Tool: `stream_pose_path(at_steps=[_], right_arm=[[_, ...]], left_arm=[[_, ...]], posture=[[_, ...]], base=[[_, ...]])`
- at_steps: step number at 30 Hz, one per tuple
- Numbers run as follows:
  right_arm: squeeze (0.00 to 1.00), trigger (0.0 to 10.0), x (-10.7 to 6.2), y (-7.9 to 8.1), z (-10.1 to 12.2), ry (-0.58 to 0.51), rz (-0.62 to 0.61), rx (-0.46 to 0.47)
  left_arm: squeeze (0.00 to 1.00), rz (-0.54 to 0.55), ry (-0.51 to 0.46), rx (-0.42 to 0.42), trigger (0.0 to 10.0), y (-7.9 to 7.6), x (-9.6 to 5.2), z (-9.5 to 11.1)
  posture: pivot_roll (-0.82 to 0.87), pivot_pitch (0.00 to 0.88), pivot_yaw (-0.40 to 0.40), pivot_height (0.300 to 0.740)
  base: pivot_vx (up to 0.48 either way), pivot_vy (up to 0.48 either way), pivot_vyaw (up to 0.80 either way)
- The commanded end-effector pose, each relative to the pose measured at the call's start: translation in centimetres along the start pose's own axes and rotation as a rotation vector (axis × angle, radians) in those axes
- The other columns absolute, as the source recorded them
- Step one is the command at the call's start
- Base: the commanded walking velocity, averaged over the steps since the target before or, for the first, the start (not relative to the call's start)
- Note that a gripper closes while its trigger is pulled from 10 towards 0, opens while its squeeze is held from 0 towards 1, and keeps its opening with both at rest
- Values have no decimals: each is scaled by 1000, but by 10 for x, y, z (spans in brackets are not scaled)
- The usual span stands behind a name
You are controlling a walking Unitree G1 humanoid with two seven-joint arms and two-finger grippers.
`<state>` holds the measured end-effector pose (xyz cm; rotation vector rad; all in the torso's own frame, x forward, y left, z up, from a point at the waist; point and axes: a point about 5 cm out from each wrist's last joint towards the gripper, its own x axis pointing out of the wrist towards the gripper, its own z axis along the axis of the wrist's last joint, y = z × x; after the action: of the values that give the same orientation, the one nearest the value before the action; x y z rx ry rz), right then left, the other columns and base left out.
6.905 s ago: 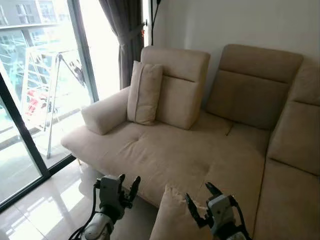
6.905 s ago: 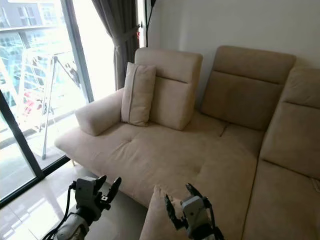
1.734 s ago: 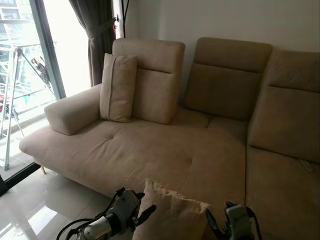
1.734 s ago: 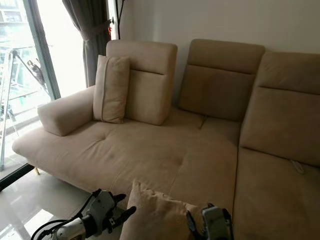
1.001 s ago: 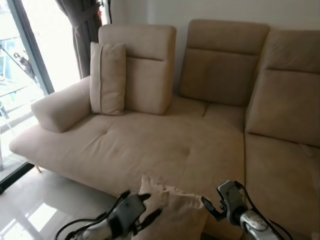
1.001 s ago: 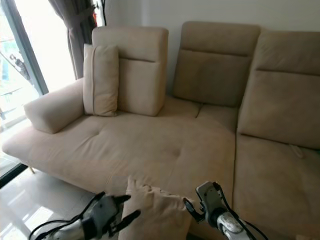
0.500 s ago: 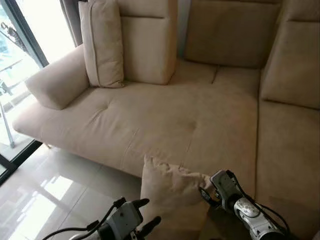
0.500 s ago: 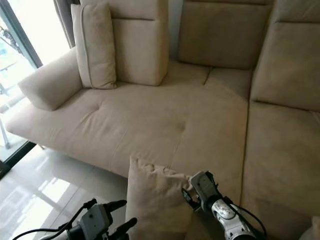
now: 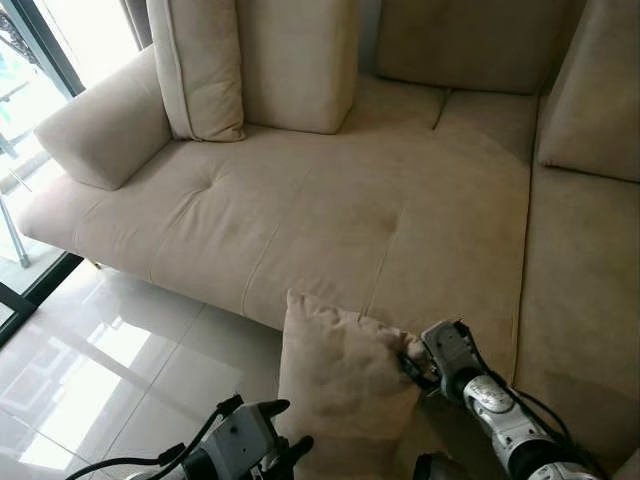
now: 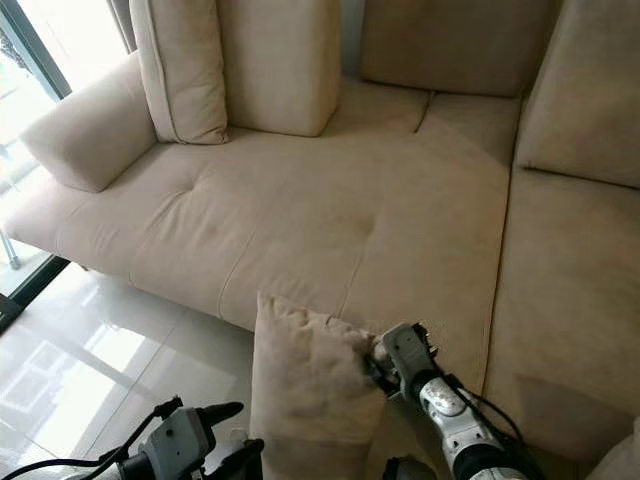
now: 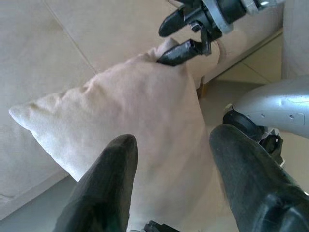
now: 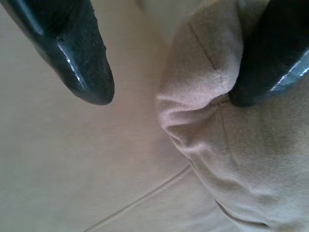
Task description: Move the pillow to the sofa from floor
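Note:
A beige pillow (image 9: 340, 390) stands upright on its edge against the front of the beige sofa (image 9: 330, 210), its top reaching the seat's front edge. My right gripper (image 9: 410, 358) is at the pillow's upper right corner. It is open, and in the right wrist view one finger (image 12: 270, 53) rests on that corner (image 12: 212, 96) while the other finger (image 12: 72, 48) hangs clear over the seat. My left gripper (image 9: 290, 425) is low at the pillow's left side, open. In the left wrist view its two fingers (image 11: 111, 183) point at the pillow's face (image 11: 140, 111).
A second beige pillow (image 9: 200, 65) leans against the sofa's back cushion near the armrest (image 9: 100, 125). Glossy white floor tiles (image 9: 100, 370) lie to the left of the sofa. A dark window frame (image 9: 40, 40) runs along the far left.
The camera has tilted down and moved closer to the sofa. The pillow now rests against the seat's front edge, my right gripper is still at its top corner, and my left gripper has dropped lower beside it.

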<state>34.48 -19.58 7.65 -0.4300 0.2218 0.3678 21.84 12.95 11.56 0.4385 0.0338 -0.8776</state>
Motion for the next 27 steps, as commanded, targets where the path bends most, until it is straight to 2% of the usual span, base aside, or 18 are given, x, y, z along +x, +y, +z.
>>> stream_pose_path(at_steps=[1, 2, 3, 6, 7, 15, 21, 27], right_arm=[[0, 10000, 0, 14, -10, 36, 51, 23], [0, 6627, 1, 15, -9, 30, 48, 25], [0, 1294, 2, 14, -7, 31, 35, 24], [0, 1294, 2, 13, -7, 33, 26, 23], [0, 0, 2, 10, -7, 34, 1, 27], [0, 0, 1, 6, -9, 39, -34, 54], [0, 0, -6, 4, -19, 35, -91, 178], [0, 0, -8, 0, -19, 10, -125, 217]], left_arm=[[0, 2, 44, -11, 10000, -1, -6, -6], [0, 4, 44, -10, 10000, 0, -6, -5], [0, 7, 44, -9, 10000, 1, -6, -5], [0, 9, 44, -8, 10000, 1, -5, -5], [0, 15, 39, -8, 10000, 2, -4, -4], [0, 23, 23, -12, 10000, 3, 2, -1], [0, 27, -1, -11, 10000, 8, 15, 2], [0, 34, -16, -5, 10000, 11, 22, 3]], posture=[[274, 306, 139, 600], [276, 301, 139, 600], [276, 296, 136, 600], [276, 295, 135, 600], [270, 285, 128, 600], [254, 269, 119, 600], [209, 237, 107, 600], [188, 215, 104, 600]], base=[[0, 0, 0], [0, 0, 0], [0, 0, 0], [0, 0, 0], [0, 0, 0], [0, 0, 0], [0, 0, 0], [0, 0, 0]])
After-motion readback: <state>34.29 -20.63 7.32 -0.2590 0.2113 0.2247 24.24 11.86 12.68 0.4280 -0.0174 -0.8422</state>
